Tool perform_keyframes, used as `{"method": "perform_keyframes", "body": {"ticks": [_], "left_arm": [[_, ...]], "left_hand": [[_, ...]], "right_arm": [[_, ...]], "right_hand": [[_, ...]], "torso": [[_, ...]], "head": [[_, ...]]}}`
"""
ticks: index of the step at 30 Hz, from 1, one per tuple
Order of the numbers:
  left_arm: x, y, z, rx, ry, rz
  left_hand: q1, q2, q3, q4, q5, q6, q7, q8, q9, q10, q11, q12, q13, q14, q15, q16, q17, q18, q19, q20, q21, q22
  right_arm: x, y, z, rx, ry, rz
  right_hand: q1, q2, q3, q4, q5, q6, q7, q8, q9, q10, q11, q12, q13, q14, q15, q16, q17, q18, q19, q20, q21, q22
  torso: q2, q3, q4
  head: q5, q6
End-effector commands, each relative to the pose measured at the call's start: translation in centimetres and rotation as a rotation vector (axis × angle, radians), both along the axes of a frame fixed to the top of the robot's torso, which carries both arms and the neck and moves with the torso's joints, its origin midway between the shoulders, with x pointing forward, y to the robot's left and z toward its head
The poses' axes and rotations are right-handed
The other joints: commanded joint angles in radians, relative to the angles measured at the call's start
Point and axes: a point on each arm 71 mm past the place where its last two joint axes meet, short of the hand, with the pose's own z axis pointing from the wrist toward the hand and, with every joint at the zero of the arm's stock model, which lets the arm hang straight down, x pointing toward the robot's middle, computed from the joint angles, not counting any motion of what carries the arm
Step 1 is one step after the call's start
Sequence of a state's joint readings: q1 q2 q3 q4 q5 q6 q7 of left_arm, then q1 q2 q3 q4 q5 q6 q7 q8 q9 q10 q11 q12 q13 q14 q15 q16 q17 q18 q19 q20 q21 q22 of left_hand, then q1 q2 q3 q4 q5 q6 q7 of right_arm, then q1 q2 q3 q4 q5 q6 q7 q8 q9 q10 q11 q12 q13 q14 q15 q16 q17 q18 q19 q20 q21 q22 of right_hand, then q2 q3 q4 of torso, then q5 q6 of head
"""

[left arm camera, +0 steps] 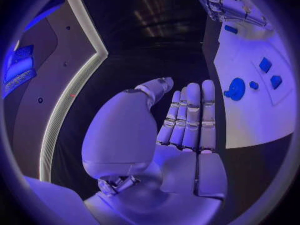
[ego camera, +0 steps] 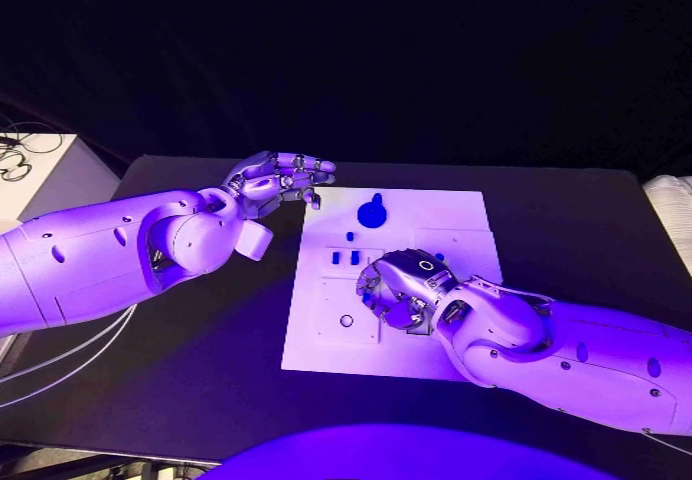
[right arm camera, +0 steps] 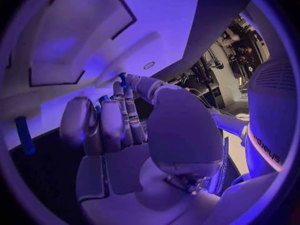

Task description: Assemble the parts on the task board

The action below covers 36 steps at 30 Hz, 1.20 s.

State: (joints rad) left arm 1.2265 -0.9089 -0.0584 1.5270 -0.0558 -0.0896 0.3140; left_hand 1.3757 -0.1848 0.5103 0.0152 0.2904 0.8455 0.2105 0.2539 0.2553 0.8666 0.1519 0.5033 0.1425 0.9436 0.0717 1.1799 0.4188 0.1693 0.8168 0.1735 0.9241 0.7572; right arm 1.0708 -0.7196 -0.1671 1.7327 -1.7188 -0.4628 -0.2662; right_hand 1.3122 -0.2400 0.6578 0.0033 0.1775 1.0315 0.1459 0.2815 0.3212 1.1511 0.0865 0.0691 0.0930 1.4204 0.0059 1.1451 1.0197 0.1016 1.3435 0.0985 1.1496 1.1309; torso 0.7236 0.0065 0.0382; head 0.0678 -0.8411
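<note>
Currently right hand over task board middle, fingers pinching small blue part. Left hand off board's far-left corner, fingers straight, holding nothing.

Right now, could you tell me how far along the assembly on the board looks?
Early, by the look of it. On the board the large blue part and small blue parts still lie apart; whether any is seated I can't tell. In hand: the right hand is above the board's middle, a small blue piece at its fingertips. The left hand hovers off the board's edge, holding nothing. Most parts seem left.
</note>
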Motion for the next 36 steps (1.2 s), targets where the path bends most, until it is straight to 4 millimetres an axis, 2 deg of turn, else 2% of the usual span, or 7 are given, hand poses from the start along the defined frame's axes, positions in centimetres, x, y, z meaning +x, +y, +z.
{"method": "perform_keyframes", "body": {"ticks": [1,15,19,22,24,30,36], "left_arm": [[-0.1,-0.2,0.1,-0.007,-0.003,-0.018],[0.0,-0.1,0.0,-0.005,-0.001,-0.016],[0.1,-0.1,0.0,-0.004,0.000,-0.017],[0.1,-0.1,0.0,-0.004,0.000,-0.017],[0.1,-0.1,0.0,-0.004,0.001,-0.018],[0.1,0.0,-0.1,-0.004,0.002,-0.019],[0.2,-0.1,-0.1,-0.005,0.002,-0.023]], "left_hand": [[-0.010,0.002,-0.008,0.002,-0.003,-0.004,0.001,-0.001,-0.001,-0.008,-0.002,0.005,-0.001,-0.002,0.006,-0.004,-0.002,0.014,0.005,0.000,-0.008,-0.003],[-0.011,0.002,-0.009,0.002,-0.004,-0.004,0.001,-0.001,-0.001,-0.008,-0.002,0.005,-0.001,-0.002,0.006,-0.004,-0.002,0.014,0.005,0.000,-0.009,-0.003],[-0.012,0.002,-0.010,0.003,-0.004,-0.005,0.001,-0.001,-0.001,-0.009,-0.002,0.006,-0.001,-0.002,0.007,-0.005,-0.002,0.014,0.005,0.001,-0.011,-0.004],[-0.012,0.002,-0.010,0.003,-0.004,-0.005,0.001,-0.001,-0.001,-0.009,-0.002,0.006,-0.001,-0.002,0.007,-0.005,-0.002,0.014,0.005,0.001,-0.011,-0.004],[-0.012,0.002,-0.010,0.003,-0.004,-0.005,0.001,-0.001,-0.001,-0.009,-0.002,0.006,-0.001,-0.002,0.007,-0.005,-0.002,0.014,0.005,0.001,-0.011,-0.004],[-0.012,0.002,-0.010,0.003,-0.004,-0.005,0.001,-0.001,-0.001,-0.009,-0.002,0.006,-0.001,-0.002,0.007,-0.005,-0.002,0.014,0.005,0.001,-0.011,-0.004],[-0.012,0.002,-0.010,0.003,-0.004,-0.005,0.001,-0.001,-0.001,-0.009,-0.002,0.006,-0.001,-0.002,0.007,-0.005,-0.002,0.014,0.005,0.001,-0.011,-0.004]], "right_arm": [[-0.2,0.1,-0.1,0.025,0.023,0.032],[0.0,-0.6,0.2,0.079,0.006,-0.002],[-0.2,-1.0,0.4,0.092,0.004,-0.013],[-0.2,-1.7,0.8,0.099,0.009,-0.025],[0.0,-2.4,1.4,0.099,0.016,-0.040],[1.7,-5.4,3.8,0.056,0.020,-0.107],[3.7,-9.1,5.3,-0.027,-0.001,-0.188]], "right_hand": [[-0.004,-0.026,-0.023,-0.003,-0.009,-0.023,0.005,-0.012,-0.001,-0.069,0.014,0.001,-0.023,-0.042,0.007,-0.078,-0.095,0.027,-0.063,0.011,-0.110,-0.099],[0.019,-0.018,-0.083,-0.007,-0.010,-0.059,0.014,-0.043,-0.008,-0.141,0.025,0.028,-0.024,-0.084,0.016,-0.098,-0.158,0.039,-0.098,0.022,-0.191,-0.165],[0.032,-0.013,-0.132,-0.001,-0.012,-0.085,0.016,-0.067,-0.015,-0.183,0.029,0.044,-0.022,-0.106,0.022,-0.102,-0.185,0.046,-0.117,0.027,-0.231,-0.196],[0.052,-0.004,-0.201,0.017,-0.004,-0.092,0.014,-0.083,-0.019,-0.209,0.031,0.077,-0.018,-0.115,0.024,-0.088,-0.199,0.047,-0.115,0.031,-0.243,-0.201],[0.059,0.001,-0.222,0.027,-0.001,-0.089,0.013,-0.088,-0.020,-0.211,0.030,0.096,-0.016,-0.111,0.024,-0.073,-0.195,0.045,-0.106,0.030,-0.236,-0.191],[0.065,-0.001,-0.209,0.050,0.006,-0.076,0.008,-0.102,-0.022,-0.153,0.013,0.177,-0.007,-0.010,0.008,0.071,-0.048,0.007,0.015,0.015,-0.048,-0.015],[0.053,-0.017,-0.213,0.059,0.000,-0.076,0.004,-0.109,-0.022,-0.169,0.012,0.181,-0.012,0.002,0.006,0.086,-0.037,0.003,0.027,0.013,-0.032,0.001]], "torso": [[-0.001,0.0008,-0.0013],[0.000,0.0011,0.0011],[0.000,0.0007,0.0012],[-0.001,0.0001,0.0011],[-0.001,0.0002,0.0007],[-0.001,-0.0010,-0.0014],[-0.003,-0.0017,-0.0042]], "head": [[-0.001,0.002],[-0.008,0.008],[-0.011,0.009],[-0.016,0.014],[-0.019,0.017],[-0.032,0.026],[-0.039,0.037]]}}
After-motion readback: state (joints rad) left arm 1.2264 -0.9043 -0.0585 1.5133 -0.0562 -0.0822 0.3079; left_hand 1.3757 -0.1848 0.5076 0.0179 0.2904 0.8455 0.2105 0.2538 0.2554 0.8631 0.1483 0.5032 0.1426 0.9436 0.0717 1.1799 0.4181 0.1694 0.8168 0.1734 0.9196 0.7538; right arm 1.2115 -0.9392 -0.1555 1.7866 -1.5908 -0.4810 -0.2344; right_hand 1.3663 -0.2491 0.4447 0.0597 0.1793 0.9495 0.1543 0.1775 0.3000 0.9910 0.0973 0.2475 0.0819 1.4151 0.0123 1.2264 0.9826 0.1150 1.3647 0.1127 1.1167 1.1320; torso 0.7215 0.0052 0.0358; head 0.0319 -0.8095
